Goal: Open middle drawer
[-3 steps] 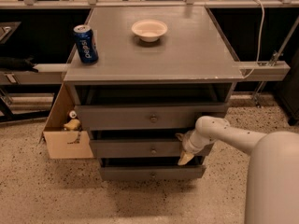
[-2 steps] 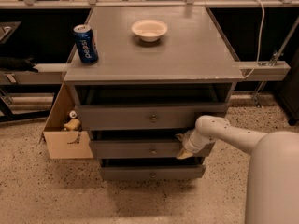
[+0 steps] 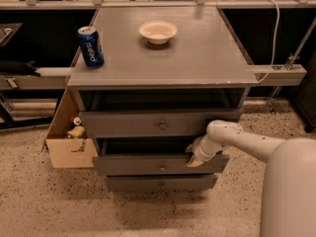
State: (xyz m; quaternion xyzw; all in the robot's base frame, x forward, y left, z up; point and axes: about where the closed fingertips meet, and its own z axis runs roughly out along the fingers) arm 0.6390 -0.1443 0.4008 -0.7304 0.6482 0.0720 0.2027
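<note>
Right, my gripper [image 3: 193, 158] is at the top edge of the middle drawer [image 3: 133, 165], out toward its three o'clock end and well right of the small knob [image 3: 162, 167]. Whether my grip is wide or narrow, I cannot tell, and the contact itself is hard to make out. A dark gap shows between that drawer front and the top drawer [image 3: 123, 125] above, with the bottom drawer [image 3: 133, 183] just beneath. Open speckled floor [image 3: 98, 211] lies at six o'clock. At nine o'clock a cardboard box [image 3: 69, 152] stands just beside the cabinet. My arm [image 3: 247, 142] comes in from four o'clock, crossing the top drawer's right end. Up top there's a Pepsi can [image 3: 91, 46] at ten o'clock and a bowl [image 3: 158, 31] at twelve.
</note>
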